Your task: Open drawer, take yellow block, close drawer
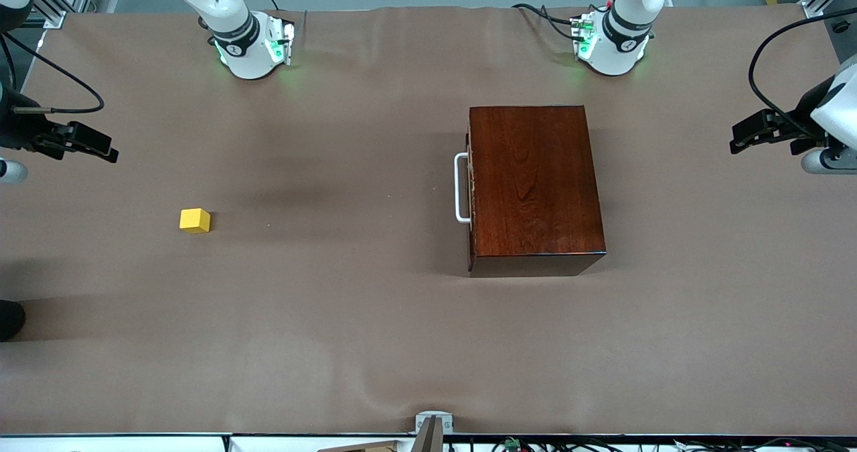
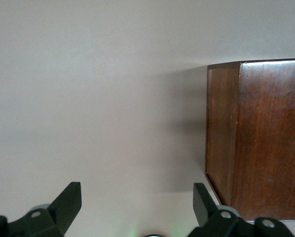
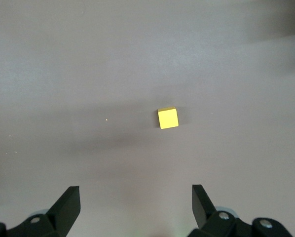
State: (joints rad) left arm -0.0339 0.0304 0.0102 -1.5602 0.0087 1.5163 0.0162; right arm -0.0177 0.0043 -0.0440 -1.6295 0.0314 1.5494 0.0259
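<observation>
The dark reddish-brown wooden box [image 1: 532,181] stands on the table toward the left arm's end. Its drawer is pushed in; only the white U-shaped handle [image 1: 460,187] sticks out, facing the right arm's end. The yellow block [image 1: 195,220] lies on the bare table toward the right arm's end, apart from the box. My right gripper [image 1: 110,152] is open and empty, raised at that end of the table; its wrist view shows the block [image 3: 167,118] ahead of its open gripper [image 3: 136,200]. My left gripper [image 1: 736,140] is open and empty, raised at the other end, with the box [image 2: 261,143] beside it [image 2: 137,197].
A brown cloth [image 1: 348,318] covers the whole table. Black cables hang near both arms at the table's ends. A small grey mount [image 1: 433,424] sits at the table edge nearest the front camera.
</observation>
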